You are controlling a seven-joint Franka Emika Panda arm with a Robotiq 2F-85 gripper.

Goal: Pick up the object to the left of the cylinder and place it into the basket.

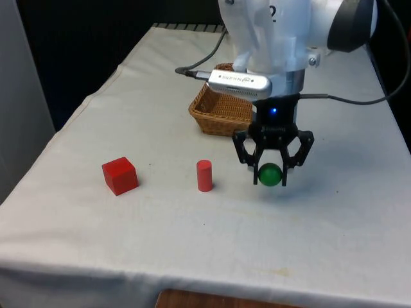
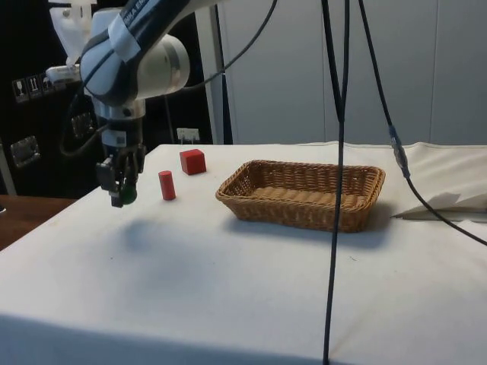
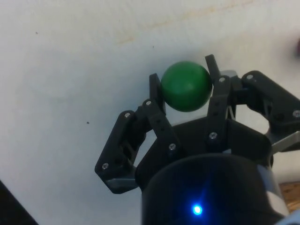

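Observation:
A green ball [image 1: 270, 174] sits between the fingers of my black gripper [image 1: 271, 175], which is shut on it. In the side view the gripper [image 2: 123, 194] holds the ball [image 2: 127, 195] a little above the cloth. The wrist view has the ball [image 3: 186, 86] pinched between both fingertips [image 3: 154, 86]. A red cylinder [image 1: 204, 175] stands upright on the cloth to the front view's left of the ball. A red cube [image 1: 119, 175] lies further to the front view's left. The wicker basket [image 1: 215, 106] stands behind the gripper, with nothing in it in the side view [image 2: 304, 194].
A black cable [image 2: 338, 152] hangs down in front of the basket in the side view. Another cable [image 1: 199, 61] runs across the cloth beside the basket. The table's front edge [image 1: 192, 282] lies well before the objects.

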